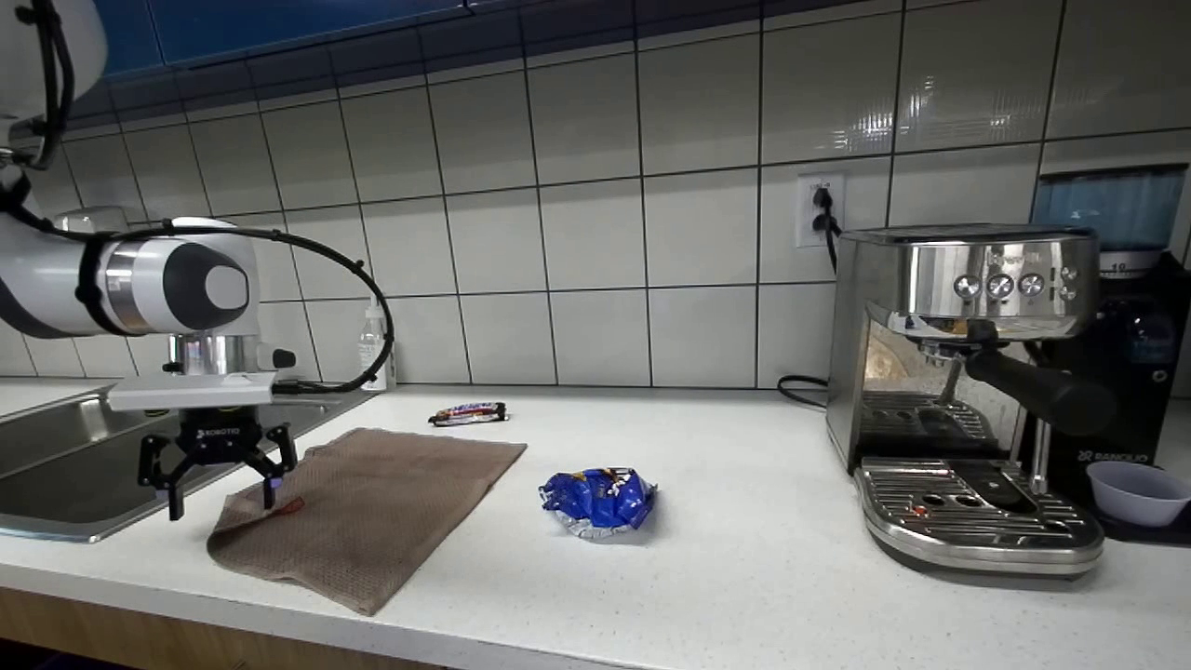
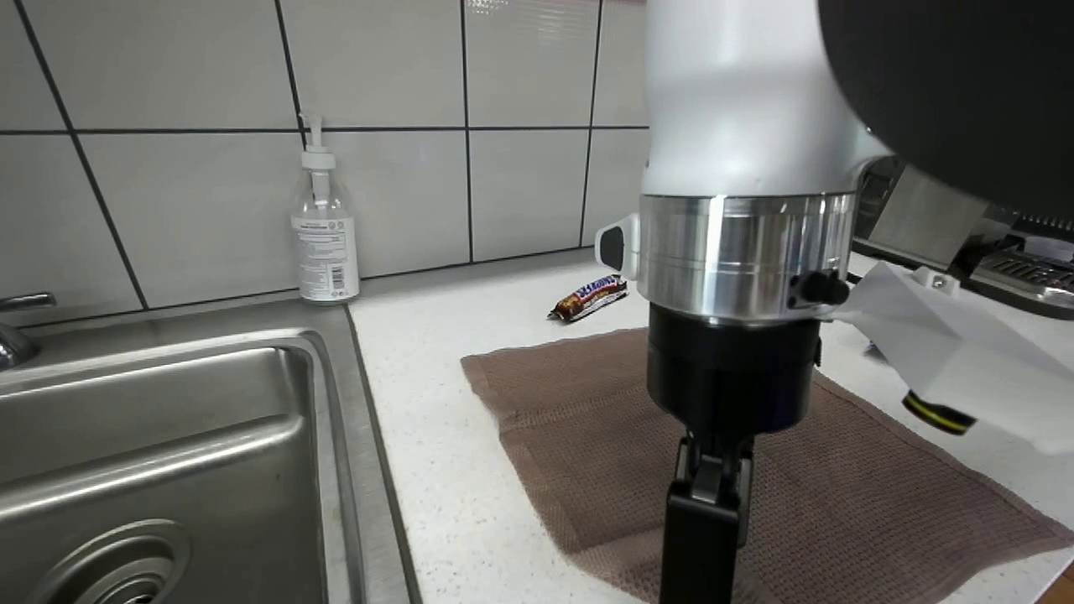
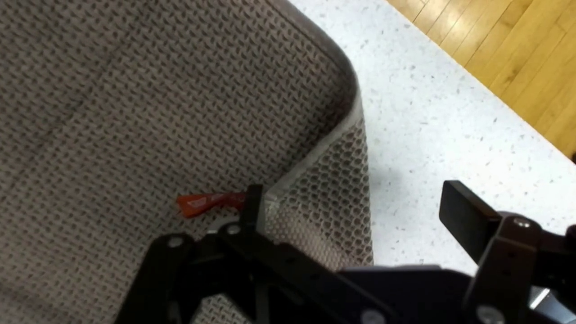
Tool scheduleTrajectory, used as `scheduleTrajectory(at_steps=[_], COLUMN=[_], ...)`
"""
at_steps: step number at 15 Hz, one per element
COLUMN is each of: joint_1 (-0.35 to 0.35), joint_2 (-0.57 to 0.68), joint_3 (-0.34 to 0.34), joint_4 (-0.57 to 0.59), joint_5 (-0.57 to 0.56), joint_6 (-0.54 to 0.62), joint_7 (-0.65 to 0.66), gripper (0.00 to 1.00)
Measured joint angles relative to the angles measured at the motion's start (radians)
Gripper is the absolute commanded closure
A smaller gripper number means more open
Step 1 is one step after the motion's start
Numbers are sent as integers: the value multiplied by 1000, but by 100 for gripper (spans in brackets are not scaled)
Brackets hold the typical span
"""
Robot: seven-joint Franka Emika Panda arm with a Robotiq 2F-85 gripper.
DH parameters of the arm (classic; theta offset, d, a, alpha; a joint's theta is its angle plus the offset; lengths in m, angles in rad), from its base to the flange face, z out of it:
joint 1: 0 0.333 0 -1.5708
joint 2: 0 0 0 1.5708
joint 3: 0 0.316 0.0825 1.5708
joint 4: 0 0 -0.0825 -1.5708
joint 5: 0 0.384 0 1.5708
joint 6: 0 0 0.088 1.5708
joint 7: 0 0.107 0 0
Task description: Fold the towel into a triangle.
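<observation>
The brown towel [image 1: 391,502] lies mostly flat on the white counter beside the sink; it also shows in an exterior view [image 2: 587,453] and the wrist view [image 3: 180,112]. In the wrist view one corner of the towel is turned over onto it, forming a small flap [image 3: 335,189]. A red tag [image 3: 198,204] shows by the flap's tip. My gripper [image 1: 221,505] is wide open and empty at the sink-side corner. In the wrist view the jaws [image 3: 360,207] span the flap, one finger by the tip and tag, the other over bare counter. Contact cannot be told.
The sink [image 2: 340,470] borders the towel's side. A snack bar [image 1: 468,414] and a crumpled blue wrapper [image 1: 600,502] lie near the towel. A pump bottle [image 2: 325,243] stands at the wall. An espresso machine [image 1: 968,279] stands farther along. The counter's front edge is close.
</observation>
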Motion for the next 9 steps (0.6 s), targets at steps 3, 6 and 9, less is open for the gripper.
scheduleTrajectory(at_steps=[3,6,9], joint_1=[-1,-7,-12], joint_2=[15,28,41], joint_3=[0,0,0], joint_4=[11,24,34], joint_5=[-4,-4,-4], joint_6=[0,0,0], joint_7=[18,27,37], gripper=[0,0,0])
